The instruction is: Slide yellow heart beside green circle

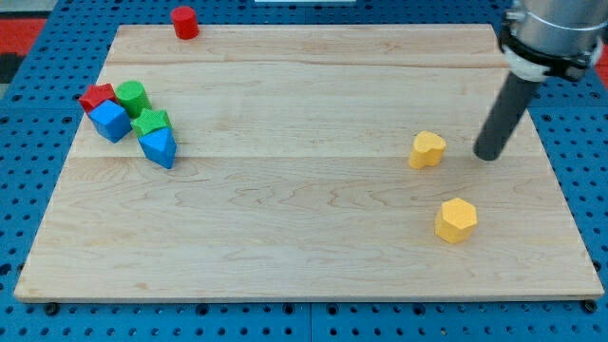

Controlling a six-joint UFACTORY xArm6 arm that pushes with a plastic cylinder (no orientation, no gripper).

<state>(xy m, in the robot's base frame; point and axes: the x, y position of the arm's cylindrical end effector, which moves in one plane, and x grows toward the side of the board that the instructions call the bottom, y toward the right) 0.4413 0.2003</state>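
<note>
The yellow heart (pixel 427 149) sits on the wooden board (pixel 304 237) toward the view's right, a little above mid-height, lying flat with its lobes seeming to face the view's right and its narrower end the view's left, though at this size the notch is hard to make out, so its long axis looks roughly left to right. Just to its right, near but not touching, the rod comes down at a slant from the view's top right corner, where the arm's grey housing (pixel 556 33) is cut off by the frame; my tip (pixel 489 155) rests on the board beside the heart with a sliver of bare wood between them. There is no gripper on this arm, only the rod, so nothing opens or closes and nothing is held. Below the heart, toward the view's bottom right, lies a yellow hexagon (pixel 456 220), well clear of both. The green circle (pixel 132 98) stands far across the board at the view's left, in a tight cluster: a red block (pixel 96 95) just left of it, its shape unclear, a blue cube (pixel 110 122) below that, a green block (pixel 150 123) with a ridged top below the circle, and a blue triangular block (pixel 159 148) lowest. A red cylinder (pixel 184 22) stands alone at the board's top edge.
</note>
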